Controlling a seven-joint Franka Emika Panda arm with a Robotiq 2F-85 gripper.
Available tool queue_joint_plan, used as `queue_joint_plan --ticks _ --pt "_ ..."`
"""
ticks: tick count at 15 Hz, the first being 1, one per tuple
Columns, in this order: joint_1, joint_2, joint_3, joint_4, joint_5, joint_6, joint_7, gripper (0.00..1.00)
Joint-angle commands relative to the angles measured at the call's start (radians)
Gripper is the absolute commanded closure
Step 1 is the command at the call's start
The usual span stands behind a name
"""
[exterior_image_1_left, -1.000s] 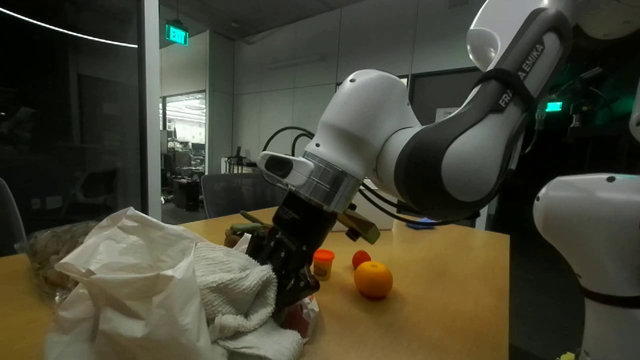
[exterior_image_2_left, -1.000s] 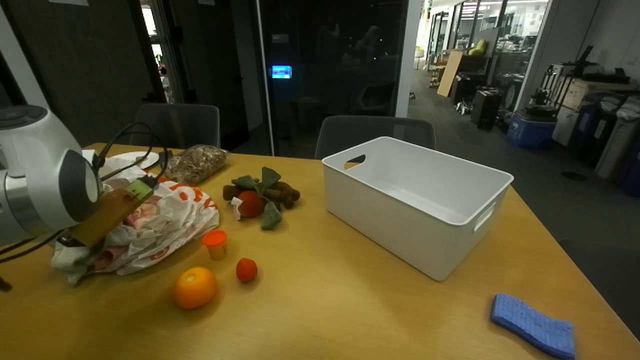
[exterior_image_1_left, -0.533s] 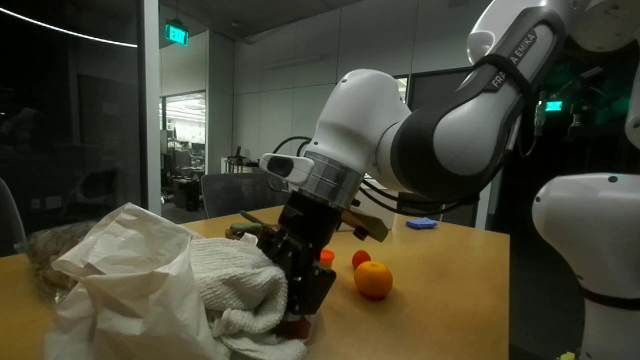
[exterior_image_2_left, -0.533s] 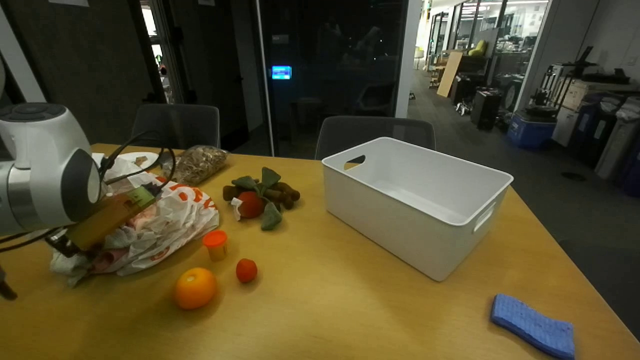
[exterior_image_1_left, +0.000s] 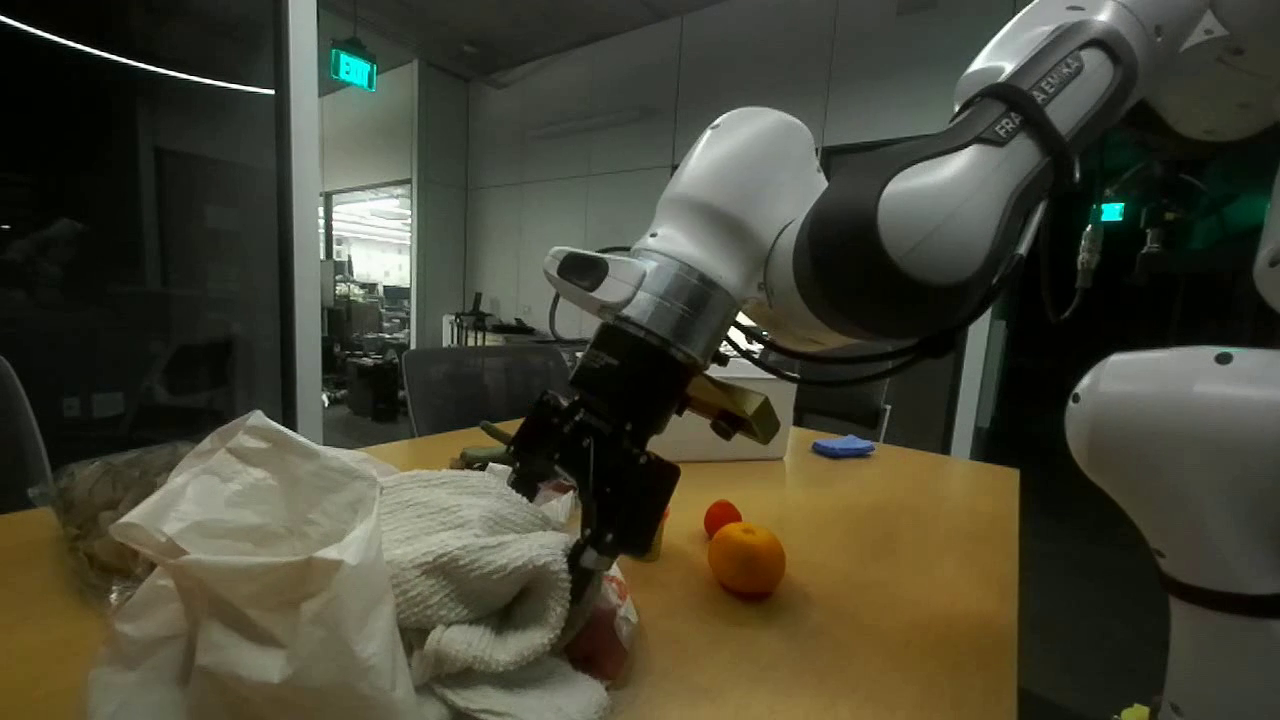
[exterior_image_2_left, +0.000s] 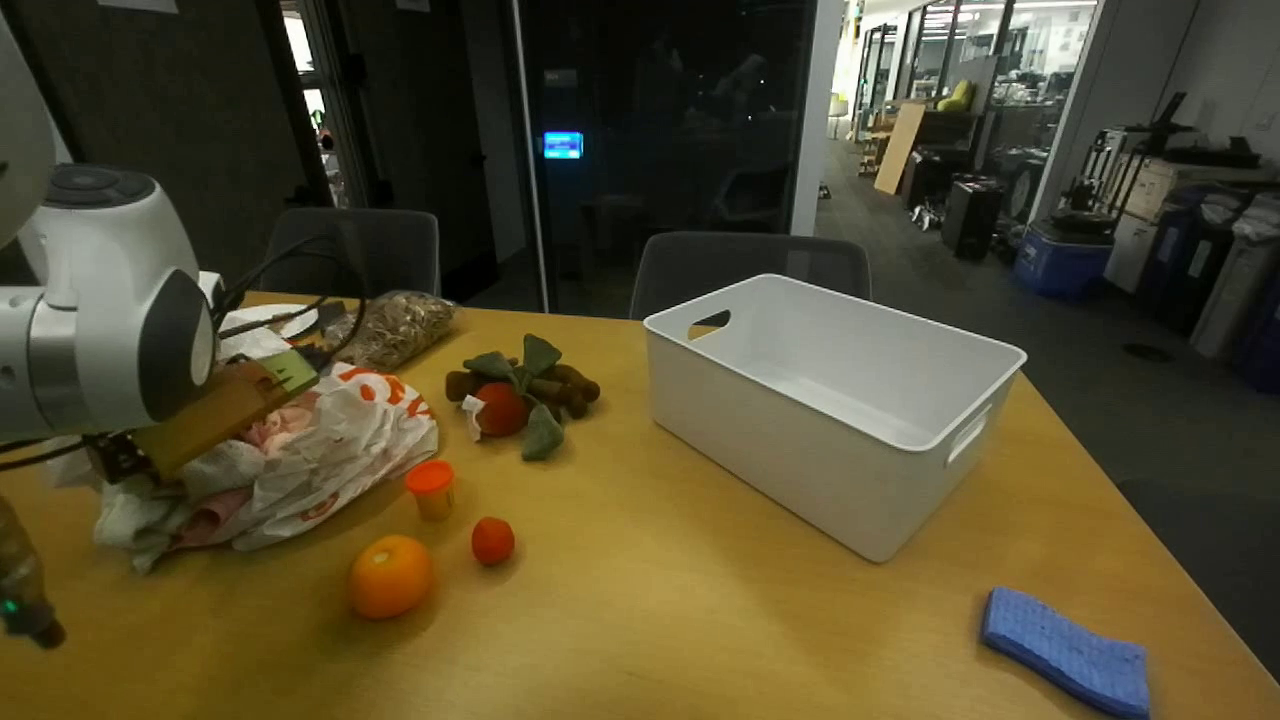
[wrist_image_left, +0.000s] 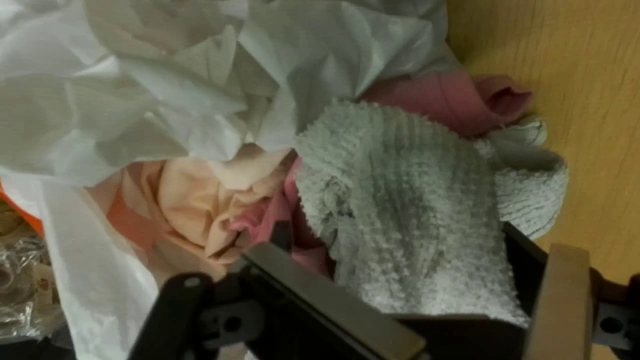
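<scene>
Wrist view: On a tan wooden surface (wrist_image_left: 590, 125), a crumpled white plastic bag (wrist_image_left: 175, 80) has a greyish-white ribbed terry towel (wrist_image_left: 415, 190) beside its mouth; a black two-fingered hand (wrist_image_left: 400, 235), just raised, straddles the towel, spread wide, apparently without grip.

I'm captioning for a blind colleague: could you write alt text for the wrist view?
The fingers stand apart on either side of a pale ribbed towel. A crumpled white bag opens onto peach cloth, pink cloth shows beside the towel, and the wooden table lies at right.
</scene>
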Motion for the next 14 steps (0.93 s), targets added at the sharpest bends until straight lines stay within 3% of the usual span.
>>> queue_joint_plan --ticks 1,5,8,10,14 --pt "0.001 -0.101 -0.009 0.001 -0.035 0.032 -0.02 0.0" --pt "-0.014 -0.15 -0.008 0.005 -0.108 0.111 -0.008 0.0" --pt "-0.074 -0.164 0.004 0.008 -0.177 0.17 0.024 0.0" --pt "-0.116 -0.156 0.039 0.01 -0.187 0.181 0.129 0.0" --pt "-0.169 -0.138 0.02 0.008 -0.194 0.157 0.299 0.0"
